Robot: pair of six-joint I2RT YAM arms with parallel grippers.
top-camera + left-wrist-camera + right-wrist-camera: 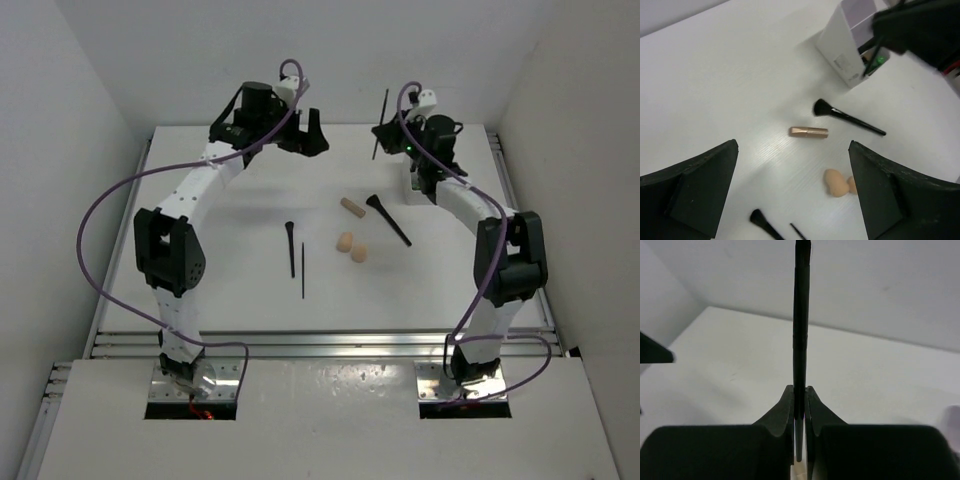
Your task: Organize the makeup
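Above the right gripper [799, 392], its pinched black pencil [800, 315] is cut off

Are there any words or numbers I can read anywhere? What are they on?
No text here can be read.
The white box has a small grey label on its side: print too small and blurred to read.
Nothing else shows any writing.
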